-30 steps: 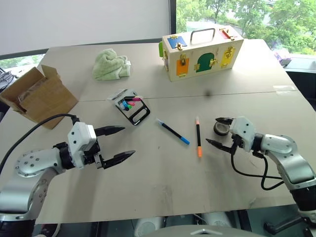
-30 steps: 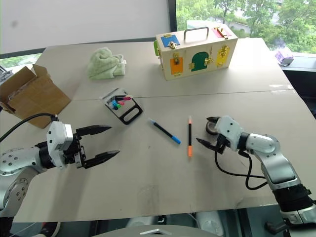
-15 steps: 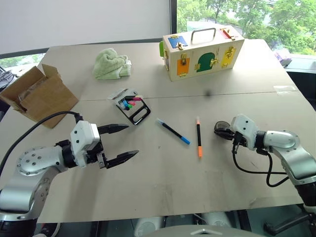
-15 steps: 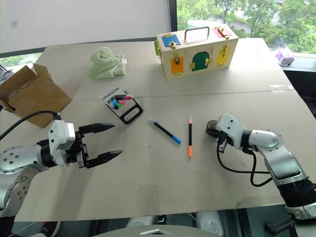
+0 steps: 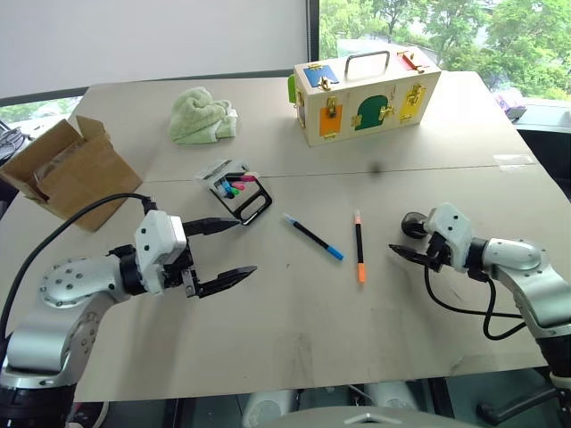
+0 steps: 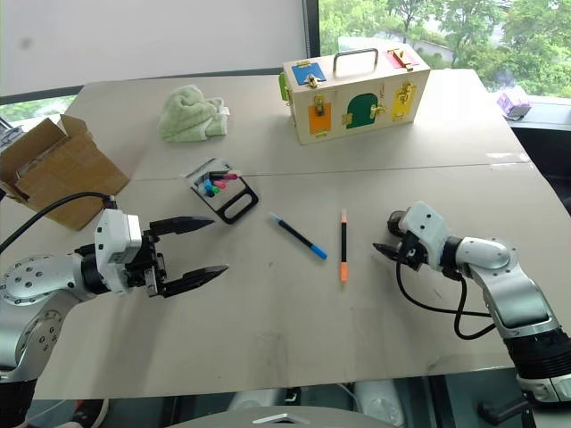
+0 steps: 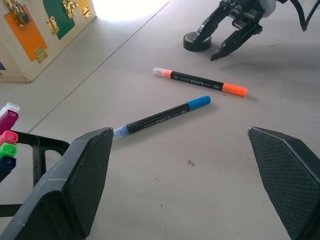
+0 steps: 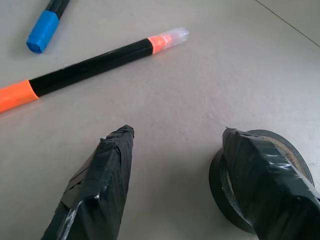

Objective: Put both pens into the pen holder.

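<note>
Pens: both lie loose on the surface (image 5: pixel 294 339), side by side near its middle, neither in the pen holder (image 5: pixel 235 195). The orange-ended pen (image 5: pixel 359 247) lies with its long axis running away from the robot, nearly straight. The blue-capped pen (image 5: pixel 312 237) lies on a slant, blue cap toward the orange pen, its far end angled toward the holder.

Holder sits beyond the left gripper (image 5: pixel 226 249), already carrying a few coloured markers.

Right gripper (image 5: pixel 403 241): jaws spread, nothing between them, low over the surface. The orange pen lies just to its inner side, its barrel roughly crosswise to the line the jaws point along. A roll of black tape (image 8: pixel 265 185) sits against the outer finger.

Left gripper: jaws spread wide, empty, aimed toward the blue pen, which lies well ahead.

Judgement: right arm is nearer the orange pen; left arm suits the blue pen and the holder.
</note>
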